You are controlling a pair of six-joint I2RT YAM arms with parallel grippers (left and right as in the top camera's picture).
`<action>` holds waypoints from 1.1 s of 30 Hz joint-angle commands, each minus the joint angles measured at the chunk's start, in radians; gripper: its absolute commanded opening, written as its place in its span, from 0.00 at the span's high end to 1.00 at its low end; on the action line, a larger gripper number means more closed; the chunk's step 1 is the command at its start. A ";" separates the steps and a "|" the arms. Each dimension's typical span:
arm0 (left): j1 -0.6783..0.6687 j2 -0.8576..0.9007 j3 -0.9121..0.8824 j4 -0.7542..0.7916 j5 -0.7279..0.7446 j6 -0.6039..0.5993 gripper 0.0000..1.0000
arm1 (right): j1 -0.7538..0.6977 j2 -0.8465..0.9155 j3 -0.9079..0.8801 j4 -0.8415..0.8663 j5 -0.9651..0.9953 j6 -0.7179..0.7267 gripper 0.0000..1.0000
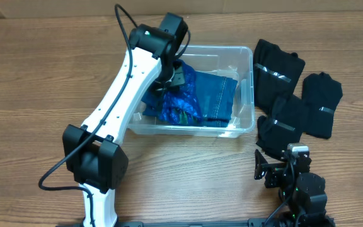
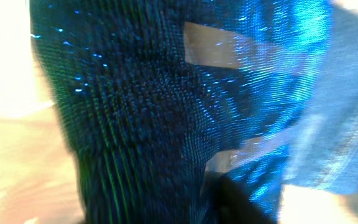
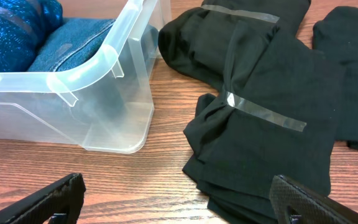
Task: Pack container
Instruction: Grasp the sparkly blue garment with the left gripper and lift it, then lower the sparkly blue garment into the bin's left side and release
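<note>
Where cloth (image 1: 176, 108) lies, left gripper (image 1: 169, 82) sits.

From overhead the light is bright and even, falling from above. The brown wood-grain desk (image 1: 36, 82) carries only soft, short shadows beside the white robot arm (image 1: 121, 94) and the clear rectangular plastic bin (image 1: 222, 50), whose rim shows pale glare. The black folded cloth bundles (image 1: 279, 69) still show their folds and edges in their darkness. The left wrist view is badly blurred: glittery blue fabric (image 2: 135, 112) fills it with streaked sparkles, and its left edge washes out pale. The right wrist view is sharp mid-frame, with clear tape strips (image 3: 263, 112) glinting, while the dark jaws at the bottom edge look soft.
</note>
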 commanded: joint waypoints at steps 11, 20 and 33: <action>0.239 -0.095 0.003 -0.144 -0.166 0.046 0.21 | -0.004 -0.010 -0.018 0.003 -0.001 -0.004 0.00; 0.394 -0.235 0.003 -0.103 -0.048 0.153 0.20 | -0.004 -0.010 -0.016 -0.012 0.040 -0.014 0.00; 0.107 -0.180 -0.033 -0.009 0.293 0.646 0.18 | -0.004 -0.010 -0.016 0.090 -0.076 0.001 0.00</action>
